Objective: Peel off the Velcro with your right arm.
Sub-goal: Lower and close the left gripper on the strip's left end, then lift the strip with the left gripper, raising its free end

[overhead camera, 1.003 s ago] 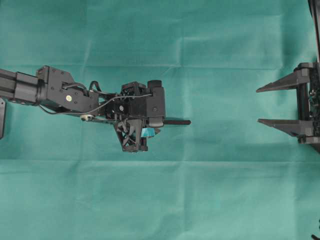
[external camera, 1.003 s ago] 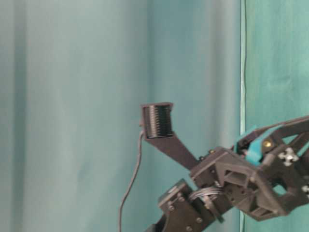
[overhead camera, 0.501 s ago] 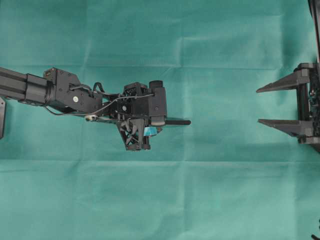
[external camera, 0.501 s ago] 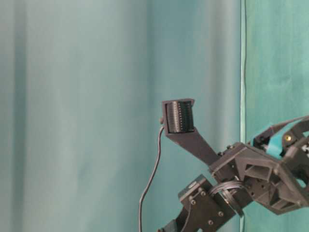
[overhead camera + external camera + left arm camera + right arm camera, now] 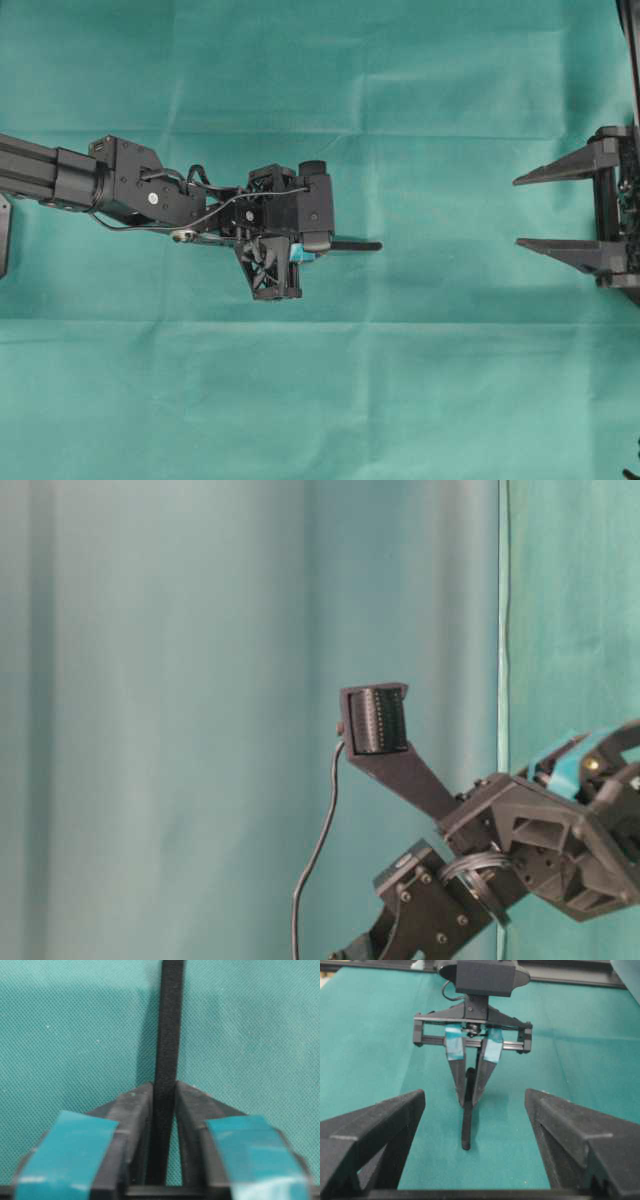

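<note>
The Velcro is a thin black strip lying edge-up on the green cloth, pointing right. My left gripper, with teal tape on its fingers, is shut on the strip's middle. In the left wrist view both fingertips press the Velcro between them, and my left gripper shows no gap at its tips. My right gripper stands open at the right edge, well apart from the strip. In the right wrist view its dark fingers frame the Velcro, whose free rounded end points toward them.
Green cloth covers the whole table, with fold lines across it. The left arm stretches in from the left edge. In the table-level view only the left arm's wrist parts show against a green curtain.
The left gripper's jaws have closed onto the Velcro. Earlier the left arm shifted slightly and then held still. The right gripper has not moved.
</note>
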